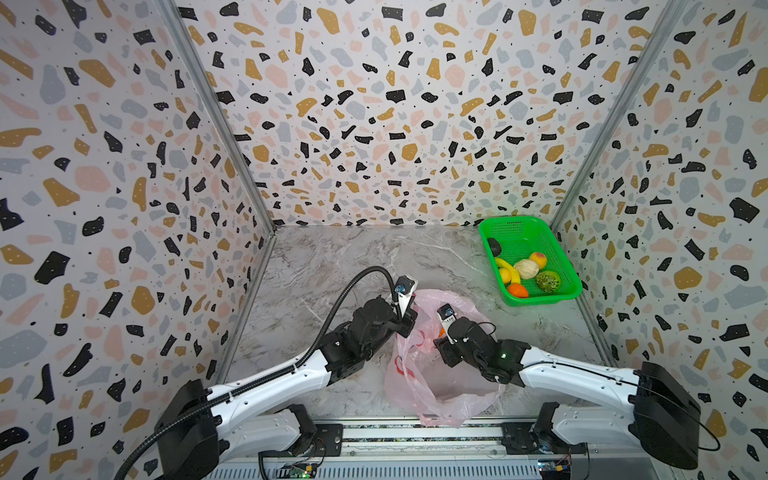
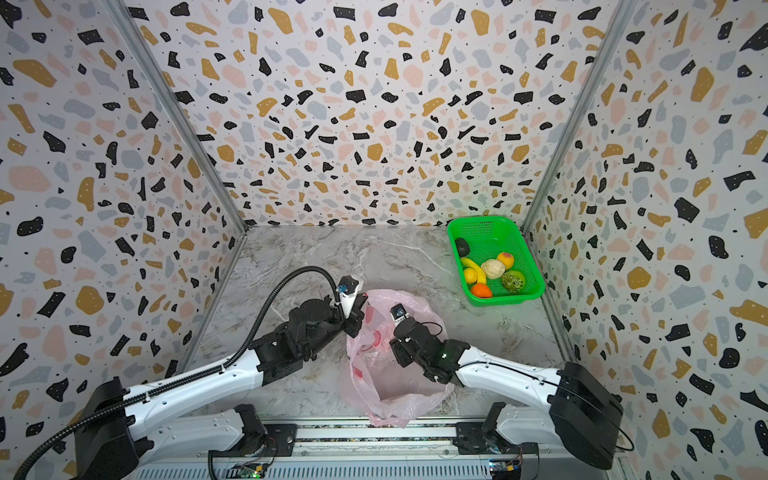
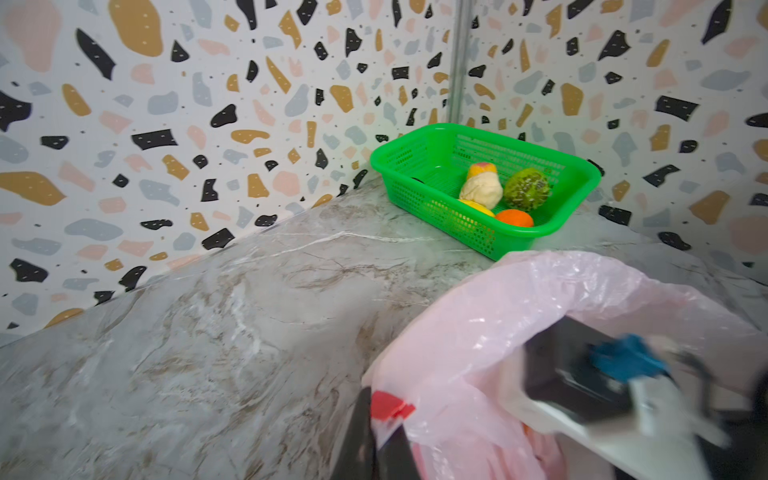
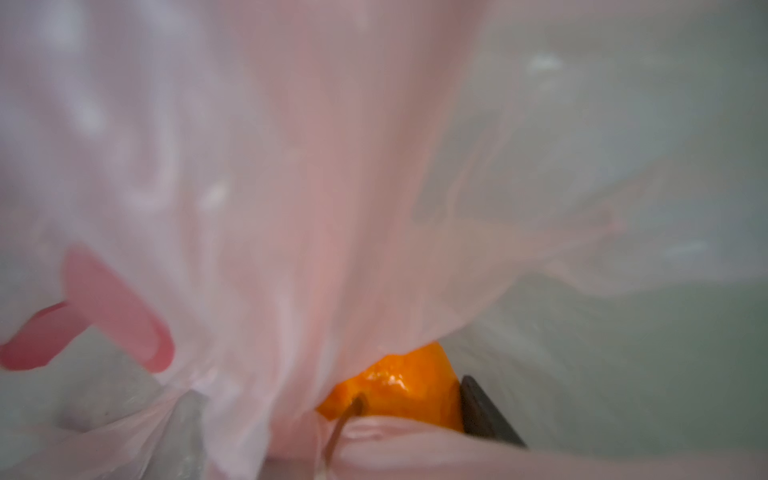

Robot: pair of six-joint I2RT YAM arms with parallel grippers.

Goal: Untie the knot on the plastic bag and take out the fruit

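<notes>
The pink plastic bag [image 1: 440, 395] [image 2: 395, 399] lies at the table's near middle with its mouth open. No knot shows. My left gripper [image 1: 406, 326] [image 3: 382, 419] is shut on the bag's rim beside a red print and holds it up. My right gripper [image 1: 441, 345] [image 4: 330, 386] reaches inside the bag. An orange [image 4: 399, 386] sits between its fingers, against the dark right finger [image 4: 482, 407], with pink film draped over it. The rest of the fruit lies in the green basket [image 1: 540, 299]: banana [image 1: 508, 268], peach [image 1: 538, 260], bumpy green ball [image 1: 547, 281], beige lump [image 1: 526, 268], orange [image 1: 517, 290], dark oval [image 1: 494, 247].
The basket [image 3: 540, 232] stands in the far right corner against the terrazzo walls. Marble tabletop [image 1: 353, 270] stretches between the bag and the back wall. A rail with the arm bases runs along the near edge [image 1: 415, 432].
</notes>
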